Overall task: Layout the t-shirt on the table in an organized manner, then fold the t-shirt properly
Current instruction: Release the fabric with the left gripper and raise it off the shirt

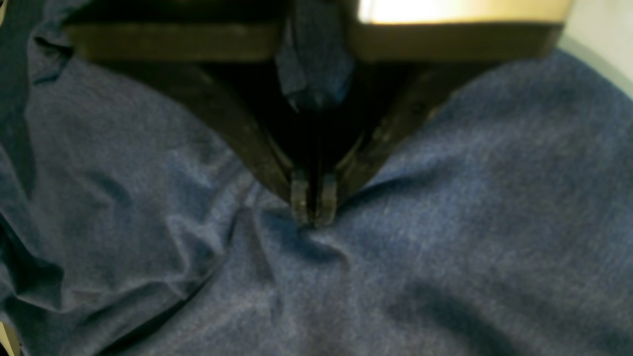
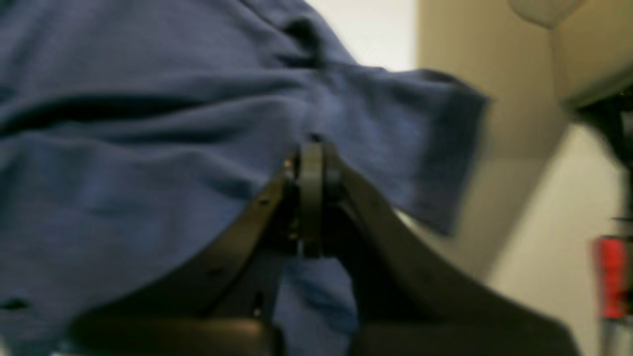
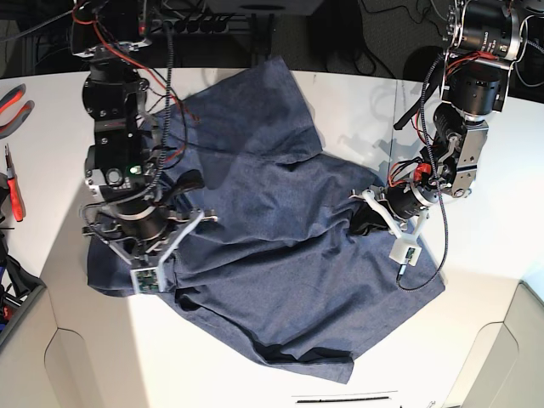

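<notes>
Shirt: I see the heathered navy-blue cloth t-shirt (image 3: 280,255) rumpled across the white table (image 3: 357,102).
Left gripper (image 1: 313,200): nearly closed, pinching its fabric.
Right gripper (image 2: 310,168): shut but empty, above the shirt.

Navy heathered t-shirt (image 3: 272,246), rumpled, spread unevenly, creased, on white table (image 3: 357,110)

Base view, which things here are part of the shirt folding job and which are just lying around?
Job: t-shirt, table, left gripper and right gripper, only the left shut on the shirt.

Lying about: red-handled pliers, cables.
</notes>
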{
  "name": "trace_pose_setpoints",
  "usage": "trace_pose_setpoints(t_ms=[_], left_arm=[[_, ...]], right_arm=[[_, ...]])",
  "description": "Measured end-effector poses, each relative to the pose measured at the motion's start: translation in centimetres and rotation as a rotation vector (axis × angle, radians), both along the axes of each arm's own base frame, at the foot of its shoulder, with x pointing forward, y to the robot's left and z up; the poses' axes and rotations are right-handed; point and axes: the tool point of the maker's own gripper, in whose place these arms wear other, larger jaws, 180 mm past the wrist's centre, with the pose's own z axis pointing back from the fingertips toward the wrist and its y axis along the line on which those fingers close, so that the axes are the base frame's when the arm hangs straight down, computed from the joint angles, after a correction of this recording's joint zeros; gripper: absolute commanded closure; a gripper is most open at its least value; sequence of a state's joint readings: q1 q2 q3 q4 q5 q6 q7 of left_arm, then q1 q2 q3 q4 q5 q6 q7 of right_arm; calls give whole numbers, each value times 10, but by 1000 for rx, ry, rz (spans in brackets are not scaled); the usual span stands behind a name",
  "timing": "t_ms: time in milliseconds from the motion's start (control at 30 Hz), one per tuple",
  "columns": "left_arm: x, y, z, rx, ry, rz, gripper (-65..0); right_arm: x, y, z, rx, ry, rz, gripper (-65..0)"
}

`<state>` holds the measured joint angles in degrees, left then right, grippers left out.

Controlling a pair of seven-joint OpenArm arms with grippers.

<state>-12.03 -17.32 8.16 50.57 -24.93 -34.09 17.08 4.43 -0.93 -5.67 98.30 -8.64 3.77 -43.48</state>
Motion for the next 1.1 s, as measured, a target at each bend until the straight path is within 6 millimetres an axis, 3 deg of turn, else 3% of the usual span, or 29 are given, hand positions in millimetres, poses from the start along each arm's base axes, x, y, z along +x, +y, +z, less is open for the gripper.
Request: trace_pose_setpoints(t_ms=[167, 300, 500, 667, 933, 1100], left_arm=[[0, 0, 0, -1, -1, 0, -28], [3, 4, 0, 9, -9, 29, -28], [6, 9, 0, 35, -29, 44, -28], [6, 10, 0, 37, -28, 47, -28], [10, 11, 3, 38, -60, 54, -32], [12, 18, 9, 32, -72, 78, -184]], right_arm=[[-20, 78, -14, 135, 59, 166, 0], [-38, 99, -38, 124, 122, 233, 0], [-50, 87, -75, 5, 206, 241, 0], [-64, 62, -108, -71, 294, 210, 0], [-60, 35, -115, -153, 296, 163, 0], [-60, 28, -115, -165, 303, 146, 0]])
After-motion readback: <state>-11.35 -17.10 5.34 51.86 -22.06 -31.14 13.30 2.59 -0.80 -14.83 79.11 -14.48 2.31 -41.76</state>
